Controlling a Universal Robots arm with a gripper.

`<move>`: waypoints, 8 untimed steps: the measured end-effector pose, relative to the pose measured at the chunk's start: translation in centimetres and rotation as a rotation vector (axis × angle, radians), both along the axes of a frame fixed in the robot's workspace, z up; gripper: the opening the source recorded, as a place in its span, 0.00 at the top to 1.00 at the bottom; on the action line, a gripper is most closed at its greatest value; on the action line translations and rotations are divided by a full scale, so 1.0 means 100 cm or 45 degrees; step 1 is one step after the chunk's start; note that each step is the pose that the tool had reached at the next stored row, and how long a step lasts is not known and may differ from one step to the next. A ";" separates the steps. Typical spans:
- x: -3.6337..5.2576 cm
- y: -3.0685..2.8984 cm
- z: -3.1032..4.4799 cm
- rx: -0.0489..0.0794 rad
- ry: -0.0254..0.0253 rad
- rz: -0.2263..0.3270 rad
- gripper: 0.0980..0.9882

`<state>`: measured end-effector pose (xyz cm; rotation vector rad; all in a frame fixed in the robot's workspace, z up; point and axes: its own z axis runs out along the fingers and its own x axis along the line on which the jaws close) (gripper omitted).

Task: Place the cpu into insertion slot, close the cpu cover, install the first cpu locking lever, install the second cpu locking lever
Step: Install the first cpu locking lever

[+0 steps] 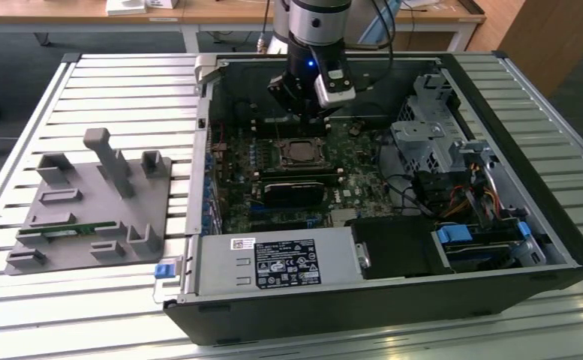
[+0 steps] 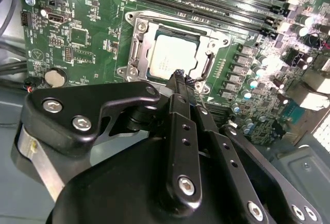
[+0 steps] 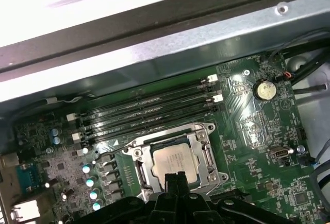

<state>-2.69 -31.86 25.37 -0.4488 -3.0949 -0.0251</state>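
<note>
The cpu (image 2: 172, 56) sits flat in the slot (image 2: 221, 41), and the cover (image 2: 140, 49) lies down around it. The tool (image 2: 178, 74) hangs just above the slot's edge with its tips pinched together, gripping nothing. I cannot tell whether either lever is latched. The main risk is the narrow tip slipping off a thin lever and landing on the board (image 2: 77, 38), scraping the small parts beside the slot. An unlatched cover could also spring up and leave the cpu loose.
</note>
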 end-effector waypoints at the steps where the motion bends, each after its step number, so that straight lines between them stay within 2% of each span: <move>1: 0.0000 0.0000 0.0000 0.000 -0.0001 0.008 0.99; 8: 0.0000 0.0000 0.0000 0.000 0.0000 0.071 0.99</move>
